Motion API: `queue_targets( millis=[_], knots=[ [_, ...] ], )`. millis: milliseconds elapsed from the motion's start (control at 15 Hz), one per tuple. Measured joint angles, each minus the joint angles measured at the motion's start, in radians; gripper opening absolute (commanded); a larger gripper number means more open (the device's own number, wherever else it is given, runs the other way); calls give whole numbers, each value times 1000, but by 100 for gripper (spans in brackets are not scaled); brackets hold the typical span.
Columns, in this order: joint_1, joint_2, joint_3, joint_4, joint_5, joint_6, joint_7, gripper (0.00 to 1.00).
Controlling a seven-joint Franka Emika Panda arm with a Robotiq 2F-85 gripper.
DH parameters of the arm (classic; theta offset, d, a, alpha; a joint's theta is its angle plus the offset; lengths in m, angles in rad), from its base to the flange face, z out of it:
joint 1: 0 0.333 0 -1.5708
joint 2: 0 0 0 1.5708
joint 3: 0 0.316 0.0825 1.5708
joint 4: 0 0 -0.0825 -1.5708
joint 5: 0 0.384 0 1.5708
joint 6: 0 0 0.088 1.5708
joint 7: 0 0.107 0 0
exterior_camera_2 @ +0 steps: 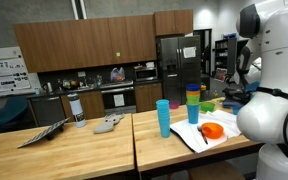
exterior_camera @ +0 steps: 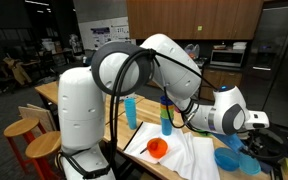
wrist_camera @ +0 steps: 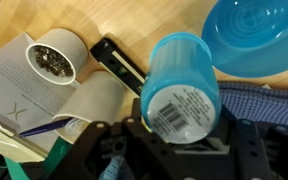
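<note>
Blue cup [wrist_camera: 179, 95] | bottom-up between jaws of tool [wrist_camera: 181, 132] | tool pinching cup

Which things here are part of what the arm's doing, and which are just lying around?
In hand: blue cup, gripped by the claw.
Lying about: blue bowl, open book, white cup standing beside it, black bar beside it, blue cloth.
</note>
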Motion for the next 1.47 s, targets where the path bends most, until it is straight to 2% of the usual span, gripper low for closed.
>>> queue_targets(
  millis=[533, 800, 1467],
  knots=[
    [54, -29, -28, 0, -271, 11, 255, 42],
    [64, -66, -29, -21, -373, 11, 325, 42],
    [71, -142, -10, -122, -490, 8, 384, 42]
  ],
)
